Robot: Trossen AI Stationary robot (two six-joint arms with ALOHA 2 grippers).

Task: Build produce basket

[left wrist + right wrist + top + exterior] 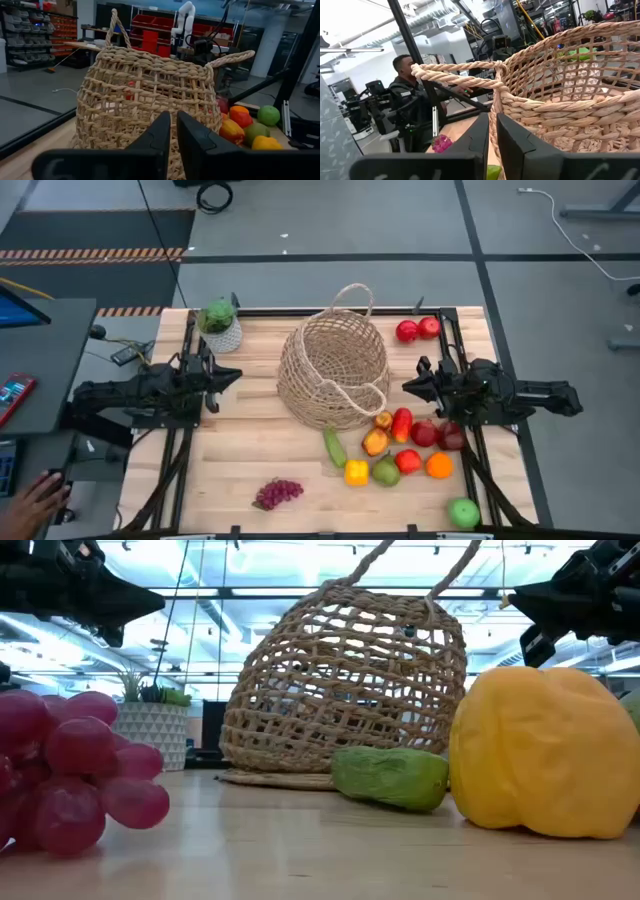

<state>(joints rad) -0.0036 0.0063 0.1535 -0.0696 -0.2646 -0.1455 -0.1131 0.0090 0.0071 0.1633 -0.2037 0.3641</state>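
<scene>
No text, label, brand, number or sign can be read in any view, neither on the basket (333, 370) nor on the surface (240, 450) beneath it.

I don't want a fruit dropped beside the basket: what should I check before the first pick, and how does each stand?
1. Basket upright, mouth up: ok, it stands on its base.
2. Basket empty: ok.
3. Left end effector empty and shut, beside the basket: ok.
4. Right end effector empty and shut: ok.
5. Produce loose on the table, such as the yellow pepper and cucumber: ok.
</scene>
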